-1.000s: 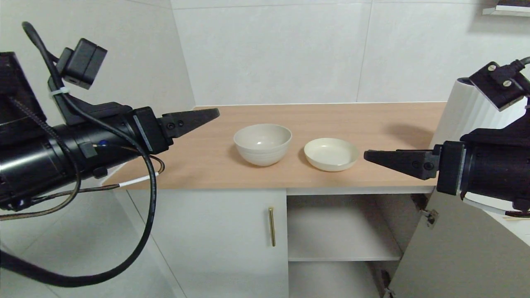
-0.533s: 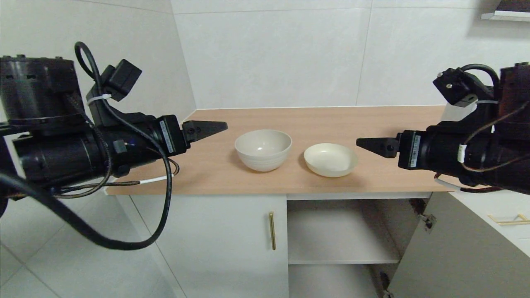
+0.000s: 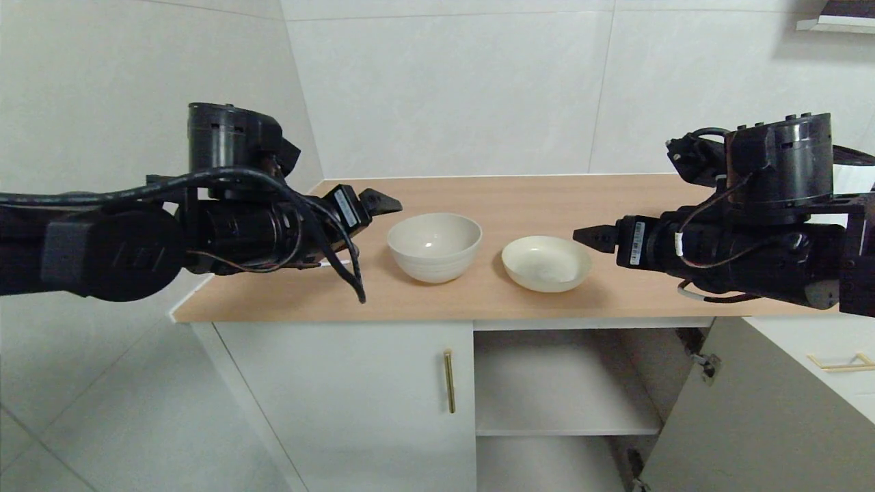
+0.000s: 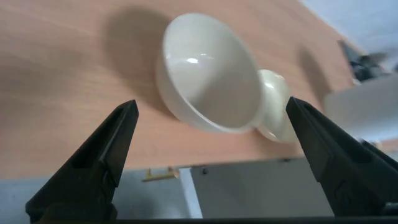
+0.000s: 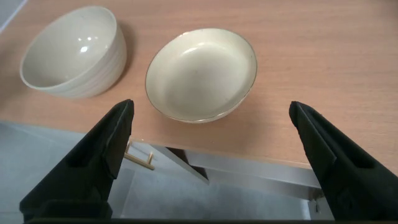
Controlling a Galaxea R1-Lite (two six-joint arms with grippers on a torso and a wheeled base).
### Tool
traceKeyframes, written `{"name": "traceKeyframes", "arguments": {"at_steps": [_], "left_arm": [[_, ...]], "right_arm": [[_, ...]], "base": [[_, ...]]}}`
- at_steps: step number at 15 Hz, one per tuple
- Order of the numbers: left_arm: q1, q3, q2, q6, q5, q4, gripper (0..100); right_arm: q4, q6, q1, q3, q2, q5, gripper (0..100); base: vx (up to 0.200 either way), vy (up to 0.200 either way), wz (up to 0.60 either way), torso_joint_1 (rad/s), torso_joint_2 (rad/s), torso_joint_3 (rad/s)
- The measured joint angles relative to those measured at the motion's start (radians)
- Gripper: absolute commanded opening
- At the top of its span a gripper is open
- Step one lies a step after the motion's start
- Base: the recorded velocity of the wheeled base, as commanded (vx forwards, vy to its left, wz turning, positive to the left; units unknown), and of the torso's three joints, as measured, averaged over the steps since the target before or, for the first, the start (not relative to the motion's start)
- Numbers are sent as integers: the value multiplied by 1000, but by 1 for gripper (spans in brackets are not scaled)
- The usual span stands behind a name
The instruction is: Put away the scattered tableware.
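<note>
Wood tabletop (image 3: 478,301) against a white tiled wall, white cupboard underneath. The cupboard's right door (image 3: 752,410) hangs open with a shelf (image 3: 560,410) exposed. The left door, with the brass handle (image 3: 448,377), is shut.

Tableware: a deep ribbed bowl (image 3: 434,246) and a shallow dish (image 3: 546,263), both upright. They sit side by side near the front edge, close together but with a gap between them.

Left claw (image 3: 383,203) hovers just beside the bowl's left rim, fingers (image 4: 106,155) wide apart and holding nothing. Right claw (image 3: 588,237) sits just off the dish's right side, also spread and empty.

Looks like you're on the approach to the first grasp. Suggestions:
- Take the dish first with the right claw. It sits almost above the open compartment, so it has the shorter route.
- Use a rim pinch, one finger inside and one outside. The wall is low, sloped and probably glazed, so get well over the lip before closing or it will squirt out.
- Come down onto the rim rather than sliding in sideways. A sideways nudge shoves the dish into the bowl.
- Lift straight up before you translate, then go out over the front edge and down to the shelf.
- Watch the right arm against the open door on the way down.
- Do the bowl the same way with the left claw, pinching the wall nearest it. It's deeper, so the grip should be easier.
- Move one arm at a time. Both converging on that one opening is a collision risk.
</note>
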Motion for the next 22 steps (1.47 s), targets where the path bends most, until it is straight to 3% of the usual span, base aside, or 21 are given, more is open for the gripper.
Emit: {"name": "traceKeyframes", "arguments": {"at_steps": [2,7,8,13,17,19,20,22], "left_arm": [[-1,-27,65,0,39,-1,100],[-6,-52,166,-1,42,-17,100],[-9,-53,177,-3,43,-21,0],[-17,-54,179,-21,43,-23,0],[-17,-38,134,-22,43,-20,0],[-17,-11,95,-18,31,-21,0],[-17,6,72,-16,2,-21,0],[-17,52,13,-14,-123,-22,0]], "right_arm": [[0,0,0,1,5,0,100],[1,0,-1,4,5,-1,100],[1,0,0,4,5,-1,100],[15,-1,-5,-1,8,0,100],[102,-1,-40,-62,42,-4,100],[120,1,-49,-104,84,-66,100],[121,7,-50,-123,116,-115,100],[120,44,-50,-169,196,-194,100]], "base": [[0,0,0,0,0,0],[0,0,0,0,0,0],[0,0,0,0,0,0],[0,0,0,0,0,0],[0,0,0,0,0,0],[0,0,0,0,0,0],[0,0,0,0,0,0],[0,0,0,0,0,0]]}}
